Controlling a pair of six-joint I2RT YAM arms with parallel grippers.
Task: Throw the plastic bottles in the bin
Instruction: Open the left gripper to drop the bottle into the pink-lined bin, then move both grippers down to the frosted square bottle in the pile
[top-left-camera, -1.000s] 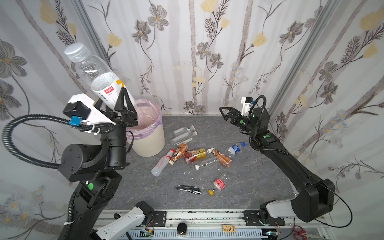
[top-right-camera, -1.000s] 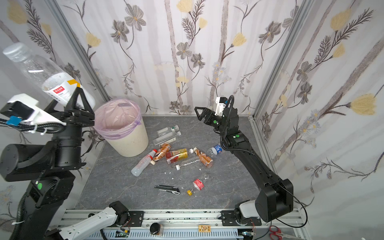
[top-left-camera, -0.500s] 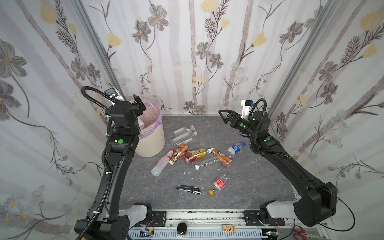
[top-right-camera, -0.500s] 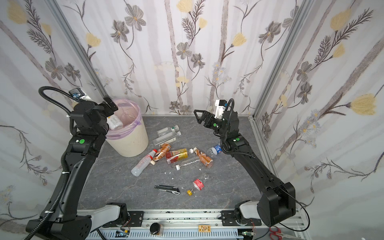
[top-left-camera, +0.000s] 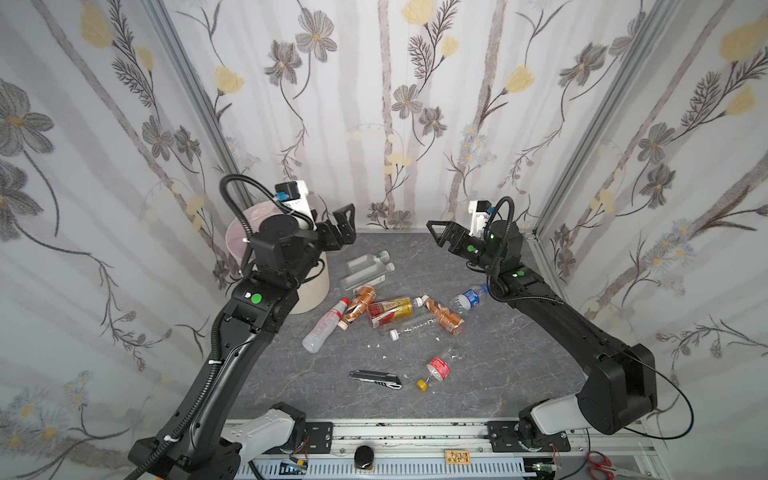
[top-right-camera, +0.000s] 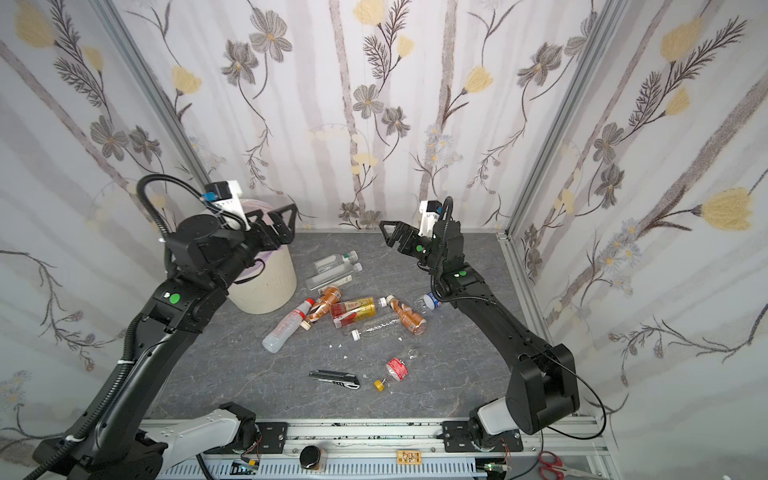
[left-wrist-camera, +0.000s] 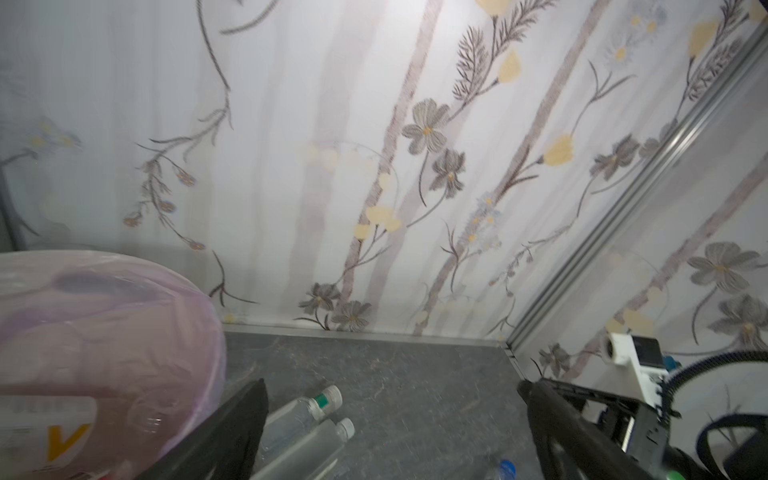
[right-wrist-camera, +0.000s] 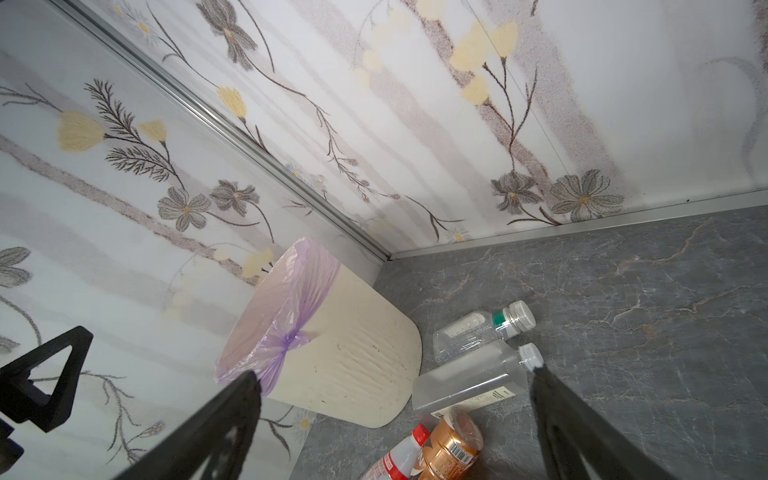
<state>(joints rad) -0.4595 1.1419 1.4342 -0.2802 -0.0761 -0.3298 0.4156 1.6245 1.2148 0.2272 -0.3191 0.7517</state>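
I see the bin (top-left-camera: 316, 286) in the bench's back-left corner. My left gripper (top-right-camera: 272, 220) is raised at its rim, jaws wide apart and empty. The plastic bottles (top-left-camera: 390, 309) lie heaped mid-bench, near the bin. My right gripper (top-left-camera: 440, 235) hovers toward the back-right corner, spread open and holding nothing.

Left of centre in both top views, the black left arm (top-left-camera: 282, 249) covers most of the round cream-white ribbed bin (top-left-camera: 312, 291). In the left wrist view, a blurred white-labelled bottle (left-wrist-camera: 45, 419) inside the pink-lilac liner (left-wrist-camera: 124, 332) is cut by the frame edge, its print unreadable. The right wrist view's edge cuts off an amber-brown bottle (right-wrist-camera: 451, 446).
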